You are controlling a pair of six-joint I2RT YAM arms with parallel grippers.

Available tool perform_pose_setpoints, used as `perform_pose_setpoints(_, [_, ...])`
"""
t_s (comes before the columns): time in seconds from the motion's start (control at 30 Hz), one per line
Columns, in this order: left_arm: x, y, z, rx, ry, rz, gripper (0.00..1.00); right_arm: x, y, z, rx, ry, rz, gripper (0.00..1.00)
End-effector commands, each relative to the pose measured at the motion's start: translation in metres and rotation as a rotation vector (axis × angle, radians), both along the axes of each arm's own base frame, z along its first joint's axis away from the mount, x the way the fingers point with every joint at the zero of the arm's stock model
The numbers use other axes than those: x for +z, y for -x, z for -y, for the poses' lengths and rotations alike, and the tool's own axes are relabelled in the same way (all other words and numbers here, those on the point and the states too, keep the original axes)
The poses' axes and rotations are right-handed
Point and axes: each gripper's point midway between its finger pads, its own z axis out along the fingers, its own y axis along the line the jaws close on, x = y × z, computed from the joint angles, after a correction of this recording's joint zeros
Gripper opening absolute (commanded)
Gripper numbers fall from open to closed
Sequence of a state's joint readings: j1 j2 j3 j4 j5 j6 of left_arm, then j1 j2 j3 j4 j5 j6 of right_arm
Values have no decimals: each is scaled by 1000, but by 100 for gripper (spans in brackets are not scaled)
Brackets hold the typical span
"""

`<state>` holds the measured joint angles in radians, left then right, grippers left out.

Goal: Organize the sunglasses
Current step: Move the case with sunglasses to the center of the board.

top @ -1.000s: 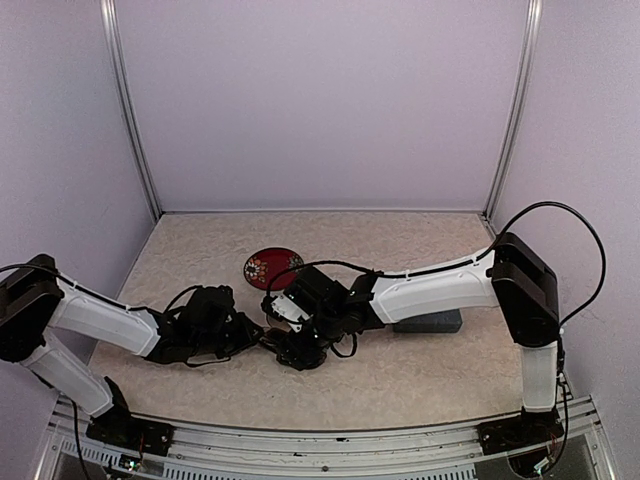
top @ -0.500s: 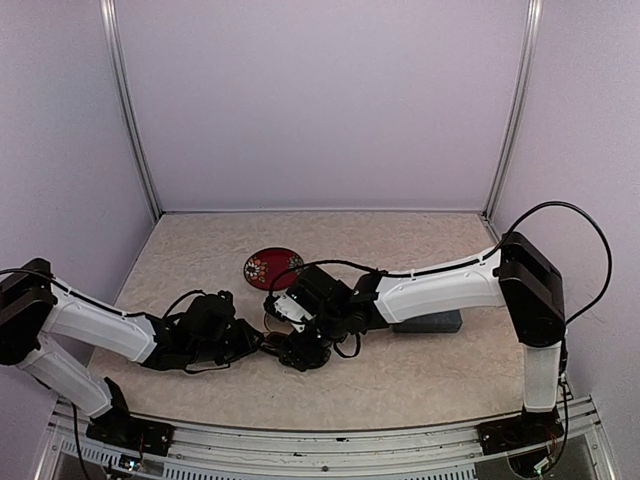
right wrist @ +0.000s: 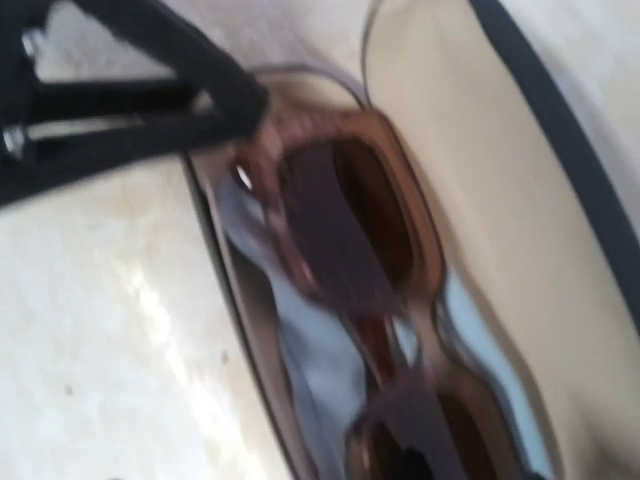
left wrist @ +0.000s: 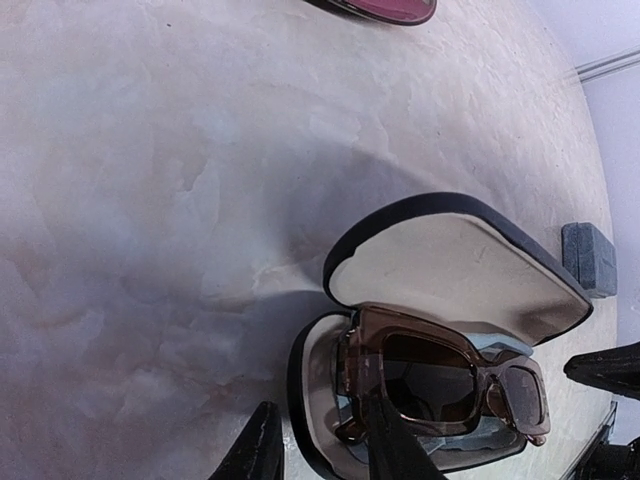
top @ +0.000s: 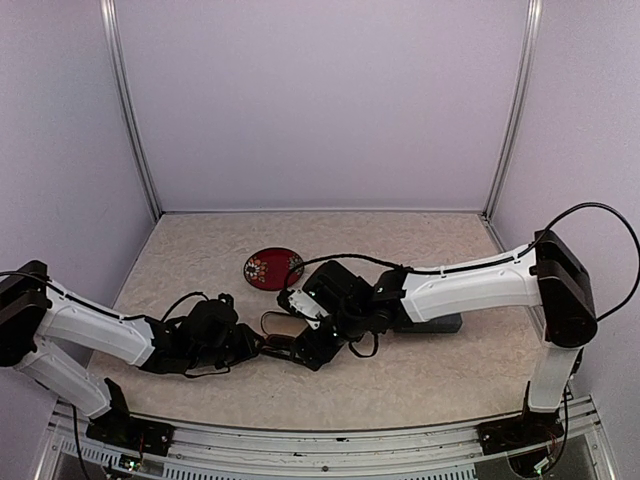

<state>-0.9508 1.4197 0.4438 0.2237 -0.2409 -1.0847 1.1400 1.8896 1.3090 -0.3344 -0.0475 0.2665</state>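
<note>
Seeing reddish-brown sunglasses (left wrist: 440, 385) folded in lower half of open black case (left wrist: 450, 260), on light-blue cloth (left wrist: 500, 345). Reading left gripper (left wrist: 320, 445) at case's 7 o'clock end: 2 fingers apart, 1 touching frame corner. Reading right gripper (top: 310, 350) at 4 o'clock end: fingers wide apart, holding nothing.

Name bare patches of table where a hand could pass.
Free: the back strip of table behind the red disc; the near right, before the grey-blue case. Crowded: the middle, where left tool and right tool meet at the open case.
</note>
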Motion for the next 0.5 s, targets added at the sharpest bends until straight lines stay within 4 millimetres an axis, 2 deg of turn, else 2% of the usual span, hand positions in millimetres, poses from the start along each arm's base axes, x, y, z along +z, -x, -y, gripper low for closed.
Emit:
perform_pose_setpoints(0.0, [2,1,-5,11,-24,12,30,5,11,19,-53,17,-20,81])
perform_pose_setpoints(0.27, [4,1,-4,12,-26,21,35,-8,19,48,-147,68,-71,82])
perform_pose_setpoints(0.47, [6,0,-2,11,-24,27,37,-23,19,47,-151,103,-88,83])
